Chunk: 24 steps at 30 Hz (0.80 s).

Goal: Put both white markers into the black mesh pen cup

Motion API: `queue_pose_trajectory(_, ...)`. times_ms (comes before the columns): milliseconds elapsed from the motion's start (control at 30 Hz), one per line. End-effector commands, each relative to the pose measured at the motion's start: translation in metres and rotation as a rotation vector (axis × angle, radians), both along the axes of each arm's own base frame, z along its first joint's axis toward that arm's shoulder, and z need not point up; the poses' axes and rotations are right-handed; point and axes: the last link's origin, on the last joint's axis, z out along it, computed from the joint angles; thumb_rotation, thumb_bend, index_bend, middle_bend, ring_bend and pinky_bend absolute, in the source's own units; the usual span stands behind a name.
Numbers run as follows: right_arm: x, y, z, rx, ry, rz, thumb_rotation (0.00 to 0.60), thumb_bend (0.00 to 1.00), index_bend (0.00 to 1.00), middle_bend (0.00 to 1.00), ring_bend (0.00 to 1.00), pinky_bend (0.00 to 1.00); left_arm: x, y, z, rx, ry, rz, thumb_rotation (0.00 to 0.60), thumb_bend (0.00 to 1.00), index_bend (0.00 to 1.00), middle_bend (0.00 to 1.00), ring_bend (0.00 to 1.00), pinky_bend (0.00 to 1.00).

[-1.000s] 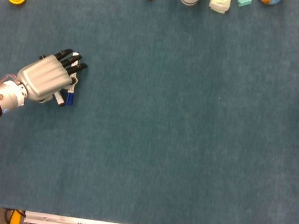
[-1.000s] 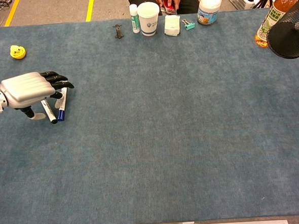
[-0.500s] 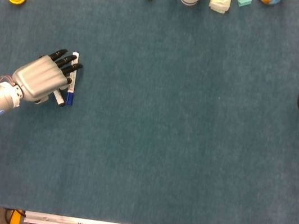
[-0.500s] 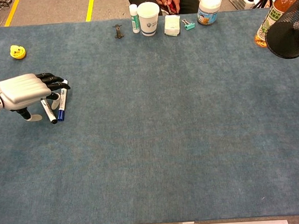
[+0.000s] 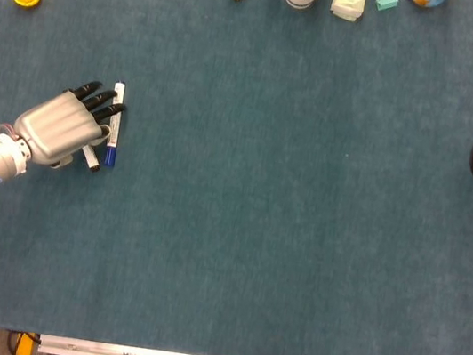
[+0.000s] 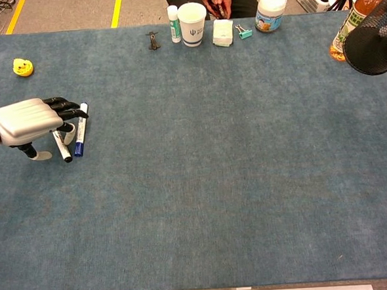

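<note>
Silver left hand [image 6: 28,122] hovers flat over the two markers at the table's left, fingers extended, nothing grasped. Blue-capped marker [image 6: 80,129] and black-capped marker [image 6: 62,146] lie side by side, white-bodied. Step in hand: first pickup; next, fingers must close around one. Mesh cup [image 6: 372,44] sits far right, apparently held up by the right hand, whose grip is mostly out of frame.
</note>
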Motion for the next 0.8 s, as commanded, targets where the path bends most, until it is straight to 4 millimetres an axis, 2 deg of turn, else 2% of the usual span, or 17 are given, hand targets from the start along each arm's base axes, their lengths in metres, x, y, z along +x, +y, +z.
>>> queue_pose_trajectory(33, 0.0004, 0.0003, 0.0000, 0.000, -0.002, 0.001, 0.600, 0.38, 0.41, 0.36, 0.32, 0.35, 0.0006, 0.0001, -0.0003, 0.000, 0.002, -0.003, 0.600, 0.22, 0.45, 0.09, 0.02, 0.08)
queue_pose_trajectory(800, -0.0035, 0.0038, 0.0016, -0.004, -0.005, -0.012, 0.600, 0.38, 0.41, 0.36, 0.32, 0.35, 0.0021, -0.0018, -0.0064, -0.009, -0.029, 0.023, 0.600, 0.22, 0.48, 0.09, 0.02, 0.08)
